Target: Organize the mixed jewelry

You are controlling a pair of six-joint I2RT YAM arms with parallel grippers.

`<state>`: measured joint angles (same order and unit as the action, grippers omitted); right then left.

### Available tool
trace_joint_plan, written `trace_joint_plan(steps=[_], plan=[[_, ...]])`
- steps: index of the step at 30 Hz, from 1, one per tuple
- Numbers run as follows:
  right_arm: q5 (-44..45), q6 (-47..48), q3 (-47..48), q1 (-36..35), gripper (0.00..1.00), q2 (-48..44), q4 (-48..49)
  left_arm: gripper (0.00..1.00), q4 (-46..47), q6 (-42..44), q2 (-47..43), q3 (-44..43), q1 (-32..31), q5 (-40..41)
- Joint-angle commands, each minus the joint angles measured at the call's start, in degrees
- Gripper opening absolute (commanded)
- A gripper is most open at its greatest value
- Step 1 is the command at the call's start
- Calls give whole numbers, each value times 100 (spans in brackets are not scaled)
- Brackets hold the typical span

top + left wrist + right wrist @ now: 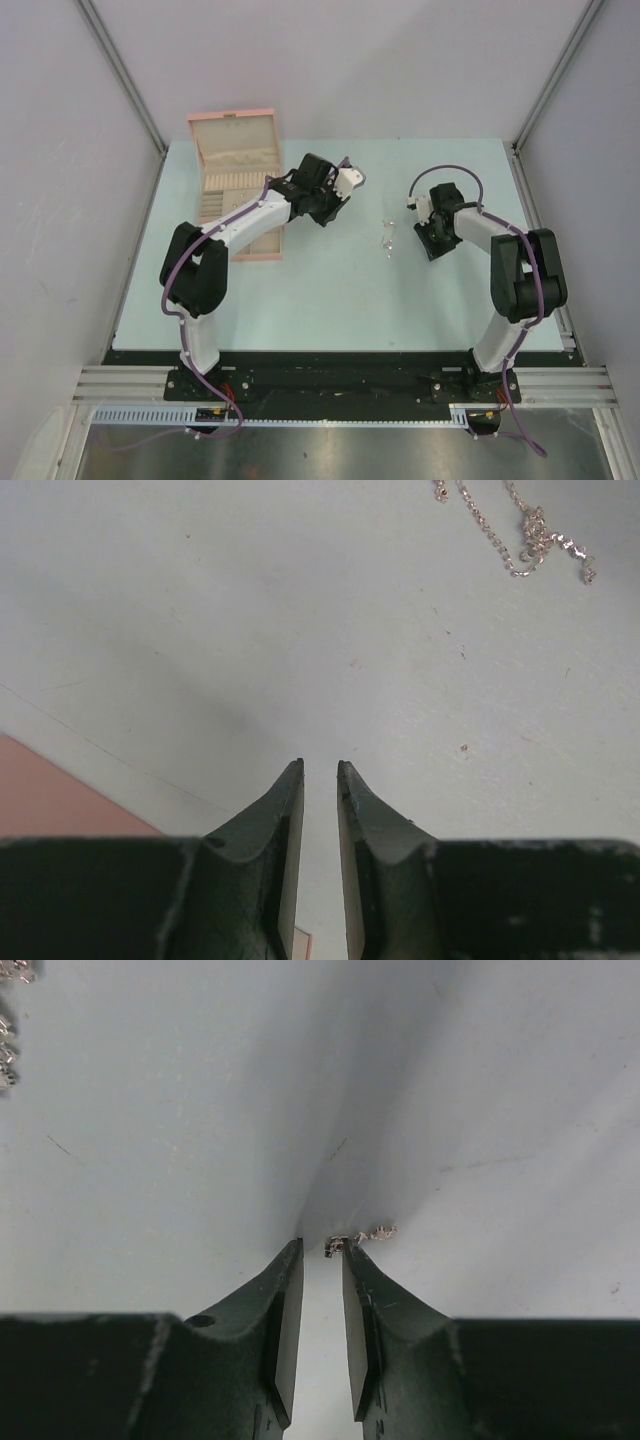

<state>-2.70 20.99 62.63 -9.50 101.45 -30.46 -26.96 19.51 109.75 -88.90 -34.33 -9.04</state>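
The mixed jewelry (388, 238) is a small silvery cluster on the table's middle, between my two arms. In the left wrist view a thin tangled chain (530, 535) lies at the top right, well ahead of my left gripper (320, 765). That gripper is open by a narrow gap with nothing in it. My right gripper (322, 1242) is low over the table, narrowly open. A tiny silvery piece (372, 1234) lies right at its right fingertip, its near end between the jaws. More pieces (8, 1055) show at that view's left edge.
An open pink jewelry box (237, 180) with ridged slots stands at the back left, under my left arm (250, 220). Its pink corner (50, 800) shows beside the left fingers. Grey walls and metal posts (125, 90) surround the pale green table (330, 300).
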Motion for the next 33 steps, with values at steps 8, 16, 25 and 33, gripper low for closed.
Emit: trace_joint_plan(steps=[8,16,25,33], plan=[[489,80,74,-377,18,244,268,24,209,71,-86,83,5,104],[560,63,74,-404,6,244,277,23,244,132,-95,128,5,183],[33,28,83,-456,0,-326,163,23,367,150,-147,268,14,113],[-767,-87,574,-457,0,-767,-470,23,507,167,-156,417,22,-10]])
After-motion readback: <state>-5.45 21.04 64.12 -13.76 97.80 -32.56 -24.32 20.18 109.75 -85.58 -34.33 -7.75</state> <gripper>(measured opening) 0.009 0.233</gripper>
